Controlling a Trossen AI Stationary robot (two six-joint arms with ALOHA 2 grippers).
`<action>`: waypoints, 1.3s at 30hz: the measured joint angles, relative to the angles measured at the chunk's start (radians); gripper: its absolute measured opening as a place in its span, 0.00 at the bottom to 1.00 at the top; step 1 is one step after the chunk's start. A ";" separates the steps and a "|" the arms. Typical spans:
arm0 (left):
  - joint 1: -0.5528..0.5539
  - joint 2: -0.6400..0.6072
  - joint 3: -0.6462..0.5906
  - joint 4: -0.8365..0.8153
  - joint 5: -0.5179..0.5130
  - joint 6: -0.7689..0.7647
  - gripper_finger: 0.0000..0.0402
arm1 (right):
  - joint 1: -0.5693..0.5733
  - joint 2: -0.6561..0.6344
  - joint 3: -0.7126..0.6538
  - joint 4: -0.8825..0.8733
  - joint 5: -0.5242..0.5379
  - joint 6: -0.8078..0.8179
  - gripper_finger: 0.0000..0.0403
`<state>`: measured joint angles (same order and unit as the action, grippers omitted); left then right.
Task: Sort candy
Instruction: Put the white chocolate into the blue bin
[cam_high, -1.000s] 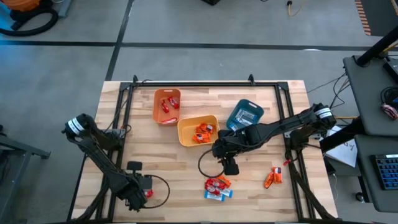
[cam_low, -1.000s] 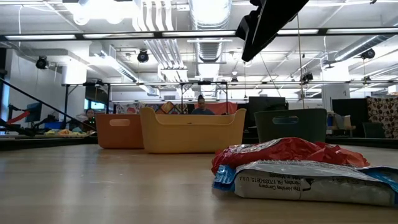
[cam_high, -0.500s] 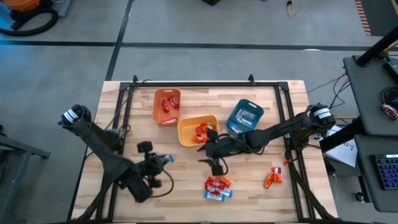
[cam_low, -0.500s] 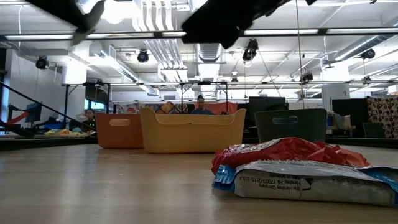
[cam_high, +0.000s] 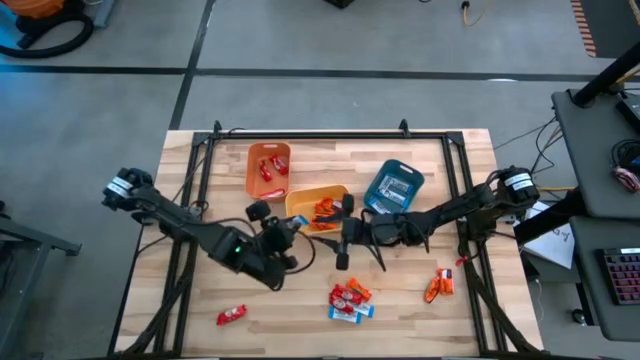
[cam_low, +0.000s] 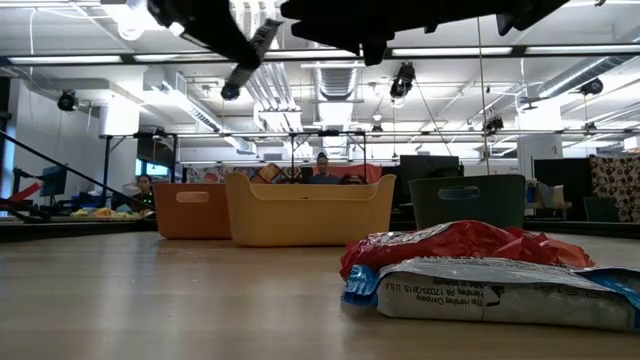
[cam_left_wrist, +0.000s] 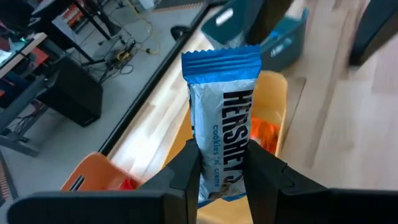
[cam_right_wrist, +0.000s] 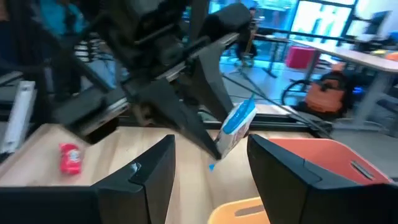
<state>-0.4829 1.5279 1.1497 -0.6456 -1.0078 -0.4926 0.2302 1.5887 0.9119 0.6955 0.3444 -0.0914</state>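
My left gripper hangs above the table's middle, next to the yellow bin, shut on a blue-and-white candy bar. Facing it from the right, my right gripper is held level and open with nothing between its fingers. Its wrist view shows the bar just ahead. More candy lies in a small pile near the front edge. Orange packets lie at the right, and a red sweet lies at the front left. My left gripper pinches the bar's lower end between its two fingers, one on each long edge. The rest of the bar sticks out past the fingertips in line with them. The gripper slants slightly down, coming from the table's left. The bar is lifted clear of the table.
An orange bin with red sweets stands at the far left, with the yellow bin holding orange packets beside it. A teal bin stands right of them. The two grippers are close together above the middle. Bare wood lies along the near left.
My left gripper has risen from the table's near-left corner and swung toward the middle and the yellow bin. It carried the bar with it and its wrist turned. The red sweet stays where the gripper was. My right gripper has tipped up from pointing down to level, now facing left.
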 joint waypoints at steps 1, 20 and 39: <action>0.010 0.003 -0.001 0.036 -0.004 0.025 0.18 | -0.001 0.000 0.001 0.000 0.023 0.000 0.48; 0.053 0.064 -0.001 0.255 -0.006 0.144 0.18 | -0.015 0.000 0.002 0.020 0.077 -0.014 0.32; 0.055 0.057 -0.002 0.227 0.042 0.144 0.48 | -0.021 -0.027 0.002 -0.077 0.120 -0.024 0.06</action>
<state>-0.4282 1.5845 1.1477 -0.4187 -0.9662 -0.3481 0.2092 1.5614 0.9134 0.6182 0.4640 -0.1154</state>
